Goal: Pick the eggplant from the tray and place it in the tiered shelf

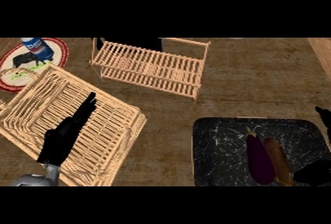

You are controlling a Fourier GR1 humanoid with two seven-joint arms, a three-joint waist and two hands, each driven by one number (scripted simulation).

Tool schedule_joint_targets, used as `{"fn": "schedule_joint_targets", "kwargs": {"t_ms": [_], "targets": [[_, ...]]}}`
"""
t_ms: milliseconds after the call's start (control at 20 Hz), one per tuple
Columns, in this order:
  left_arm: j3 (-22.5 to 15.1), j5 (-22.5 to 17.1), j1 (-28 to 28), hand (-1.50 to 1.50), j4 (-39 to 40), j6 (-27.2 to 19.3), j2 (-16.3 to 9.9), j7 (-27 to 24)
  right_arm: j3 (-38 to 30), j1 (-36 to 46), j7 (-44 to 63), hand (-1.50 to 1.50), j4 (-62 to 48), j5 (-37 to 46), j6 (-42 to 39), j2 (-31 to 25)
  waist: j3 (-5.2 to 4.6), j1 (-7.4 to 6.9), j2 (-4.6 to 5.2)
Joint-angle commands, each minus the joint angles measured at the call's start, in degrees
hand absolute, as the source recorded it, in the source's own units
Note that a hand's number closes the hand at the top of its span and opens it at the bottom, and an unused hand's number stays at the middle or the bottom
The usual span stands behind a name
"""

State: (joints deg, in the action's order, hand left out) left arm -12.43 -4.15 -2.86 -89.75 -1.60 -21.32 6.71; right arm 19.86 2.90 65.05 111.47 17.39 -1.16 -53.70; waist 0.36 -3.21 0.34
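Note:
A dark purple eggplant (259,158) lies lengthwise on the black marbled tray (220,148) at the lower right, with an orange-brown sausage-like item (278,159) right beside it. The wooden tiered shelf (150,65) stands at the top centre. My right hand (318,170) shows only partly at the right edge, over the tray's right side, just right of the eggplant; its finger pose is hidden. My left hand (68,131) hangs open with straight fingers above a wooden slatted rack at the left.
A large slatted wooden rack (103,131) lies flat at the left. A round plate (26,70) with a bull picture holds a blue can (37,47) at the top left. Bare brown counter lies between tray and shelf.

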Motion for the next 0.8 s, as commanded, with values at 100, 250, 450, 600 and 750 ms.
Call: {"fn": "schedule_joint_targets", "kwargs": {"t_ms": [100, 250, 450, 600, 750], "targets": [[0.0, -1.2, -1.0, 0.0, 6.3, 0.5, 2.4, 0.9, 7.8, 11.3, 16.6, -1.5, -3.4, 0.7, -7.5, 7.4, -0.69, -0.35, 0.69], [-1.0, 0.1, 0.8, 0.0, 6.3, -0.4, 2.9, -0.8, 10.3, 12.8, 18.9, -1.5, -7.2, 0.5, -7.2, 12.3, -0.71, -0.35, 0.58], [-1.1, -0.3, 0.4, 0.0, 3.4, -1.1, 2.8, 3.1, 10.7, 14.9, 20.1, -1.5, -14.0, 1.0, -7.7, 16.1, -0.69, -0.01, 0.24], [0.3, -0.3, 0.7, 0.0, 6.4, -0.4, 1.8, 0.0, 12.7, 15.1, 20.1, -1.5, -17.2, 3.5, -7.1, 19.3, -0.74, 1.32, 0.17], [-0.7, 0.1, 2.1, 0.0, 5.3, -1.5, 3.0, 0.3, 13.4, 16.6, 20.2, -1.5, -19.6, 4.9, -8.3, 21.5, -0.62, 1.86, -0.09]]}}
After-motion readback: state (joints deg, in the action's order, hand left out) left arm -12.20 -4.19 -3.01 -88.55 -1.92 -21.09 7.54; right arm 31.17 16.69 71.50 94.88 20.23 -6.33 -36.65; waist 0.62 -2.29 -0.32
